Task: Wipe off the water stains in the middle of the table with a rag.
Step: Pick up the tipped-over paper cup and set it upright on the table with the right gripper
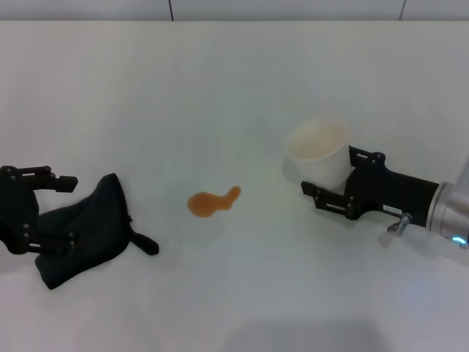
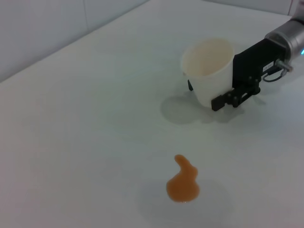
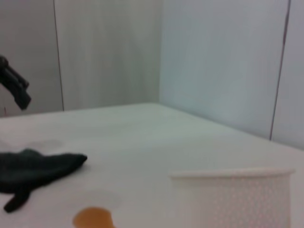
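The water stains (image 1: 212, 202) form a small orange-brown blotch with a short tail in the middle of the white table (image 1: 220, 88); they also show in the left wrist view (image 2: 183, 184) and the right wrist view (image 3: 93, 218). The dark rag (image 1: 91, 224) lies crumpled at the left, its tab pointing toward the blotch. My left gripper (image 1: 57, 213) is open, its fingers spread on either side of the rag's left part. To the right of the blotch, my right gripper (image 1: 330, 173) is shut on a white paper cup (image 1: 316, 150), which stands upright.
The wall panels run along the table's far edge (image 1: 234, 20). In the left wrist view the cup (image 2: 209, 71) and the right gripper (image 2: 240, 78) sit beyond the blotch. The rag (image 3: 35, 166) shows low in the right wrist view.
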Controlling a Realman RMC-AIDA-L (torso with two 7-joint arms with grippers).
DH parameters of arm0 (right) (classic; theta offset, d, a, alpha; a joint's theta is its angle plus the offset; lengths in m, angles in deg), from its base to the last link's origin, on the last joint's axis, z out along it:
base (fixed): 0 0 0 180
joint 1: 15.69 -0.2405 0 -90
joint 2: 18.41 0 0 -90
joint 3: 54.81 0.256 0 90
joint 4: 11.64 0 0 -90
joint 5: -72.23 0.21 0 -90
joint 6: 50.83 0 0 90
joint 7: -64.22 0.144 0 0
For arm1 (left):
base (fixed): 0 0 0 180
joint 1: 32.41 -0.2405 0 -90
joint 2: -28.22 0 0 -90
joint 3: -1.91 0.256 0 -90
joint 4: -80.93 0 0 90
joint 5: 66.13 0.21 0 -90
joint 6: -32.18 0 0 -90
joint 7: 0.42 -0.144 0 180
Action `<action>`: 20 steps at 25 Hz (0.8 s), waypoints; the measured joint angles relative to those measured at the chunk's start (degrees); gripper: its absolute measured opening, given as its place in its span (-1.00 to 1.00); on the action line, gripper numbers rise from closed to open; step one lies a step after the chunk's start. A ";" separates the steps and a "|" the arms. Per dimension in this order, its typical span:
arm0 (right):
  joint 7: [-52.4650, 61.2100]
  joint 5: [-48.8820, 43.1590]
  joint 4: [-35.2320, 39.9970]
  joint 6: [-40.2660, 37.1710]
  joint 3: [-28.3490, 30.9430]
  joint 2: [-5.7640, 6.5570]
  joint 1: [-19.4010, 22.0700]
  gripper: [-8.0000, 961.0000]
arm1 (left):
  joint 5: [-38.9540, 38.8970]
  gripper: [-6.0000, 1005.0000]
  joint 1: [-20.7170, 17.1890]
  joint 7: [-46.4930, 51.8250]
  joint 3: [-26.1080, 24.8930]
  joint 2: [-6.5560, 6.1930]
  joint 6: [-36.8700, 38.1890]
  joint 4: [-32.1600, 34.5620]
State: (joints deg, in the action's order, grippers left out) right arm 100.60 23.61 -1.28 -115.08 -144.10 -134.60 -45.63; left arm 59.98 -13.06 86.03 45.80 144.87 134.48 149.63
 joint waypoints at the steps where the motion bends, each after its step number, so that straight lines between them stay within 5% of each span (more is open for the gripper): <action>1: -0.02 0.85 0.29 1.07 -1.50 0.00 -0.02 0.47 | 0.05 0.77 -0.01 0.00 -0.01 0.02 0.00 -0.02; 9: -0.65 6.91 2.35 5.15 -9.47 0.00 0.59 0.52 | 0.14 0.77 -0.02 -0.04 -0.13 0.07 -0.08 -0.06; 20: -2.48 7.51 2.57 5.20 -9.24 0.00 2.11 0.60 | 0.54 0.78 -0.05 -0.04 -0.13 0.05 -0.17 -0.06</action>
State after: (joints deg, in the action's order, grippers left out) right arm 98.12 31.12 1.30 -109.88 -153.34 -134.60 -43.52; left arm 60.52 -13.11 85.98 45.67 144.92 134.31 149.58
